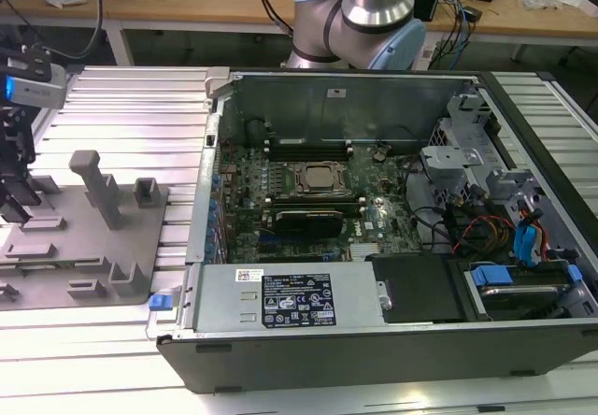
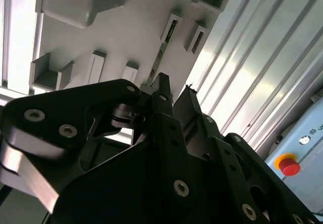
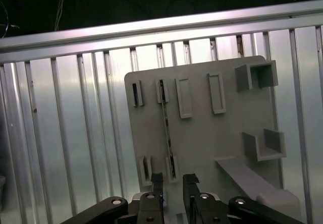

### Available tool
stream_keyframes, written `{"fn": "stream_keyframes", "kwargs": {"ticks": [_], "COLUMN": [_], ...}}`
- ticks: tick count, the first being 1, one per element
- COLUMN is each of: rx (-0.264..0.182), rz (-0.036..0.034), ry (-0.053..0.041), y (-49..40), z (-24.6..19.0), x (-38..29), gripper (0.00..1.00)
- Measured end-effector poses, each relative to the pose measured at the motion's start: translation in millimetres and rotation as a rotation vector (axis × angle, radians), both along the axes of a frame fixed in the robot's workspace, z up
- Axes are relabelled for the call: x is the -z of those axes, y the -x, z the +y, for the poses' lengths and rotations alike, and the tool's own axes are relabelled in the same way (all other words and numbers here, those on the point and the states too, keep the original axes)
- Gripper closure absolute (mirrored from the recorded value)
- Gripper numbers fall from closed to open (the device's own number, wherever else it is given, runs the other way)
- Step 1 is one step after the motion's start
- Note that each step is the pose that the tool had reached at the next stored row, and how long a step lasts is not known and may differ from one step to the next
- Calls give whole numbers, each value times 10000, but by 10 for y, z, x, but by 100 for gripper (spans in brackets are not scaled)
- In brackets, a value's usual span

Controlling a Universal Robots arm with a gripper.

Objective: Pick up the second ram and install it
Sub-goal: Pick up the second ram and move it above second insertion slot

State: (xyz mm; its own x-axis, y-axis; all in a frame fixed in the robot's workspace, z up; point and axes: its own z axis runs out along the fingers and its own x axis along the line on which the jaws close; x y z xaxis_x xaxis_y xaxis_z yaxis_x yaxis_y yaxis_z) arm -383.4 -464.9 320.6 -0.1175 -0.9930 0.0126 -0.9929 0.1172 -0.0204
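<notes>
On the one grey holder plate, at nine o'clock from the single open computer case in the exterior view, the second ram, one stick, stands on edge in two slots, with the gripper well above it, its two fingers apart.

Gripper w/ fingers apart, well above the second ram. Stick stands on edge in slots of grey holder plate, on ribbed metal table.
</notes>
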Motion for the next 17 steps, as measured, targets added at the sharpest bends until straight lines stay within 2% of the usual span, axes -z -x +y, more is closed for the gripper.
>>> {"fn": "stream_keyframes", "kwargs": {"ticks": [6,12,17], "rx": [-16,-43,-59], "rz": [0,0,0], "ry": [0,0,0], "y": [0,0,0], "z": [-7,-13,-14], "x": [50,162,227], "gripper": [70,70,70]}}
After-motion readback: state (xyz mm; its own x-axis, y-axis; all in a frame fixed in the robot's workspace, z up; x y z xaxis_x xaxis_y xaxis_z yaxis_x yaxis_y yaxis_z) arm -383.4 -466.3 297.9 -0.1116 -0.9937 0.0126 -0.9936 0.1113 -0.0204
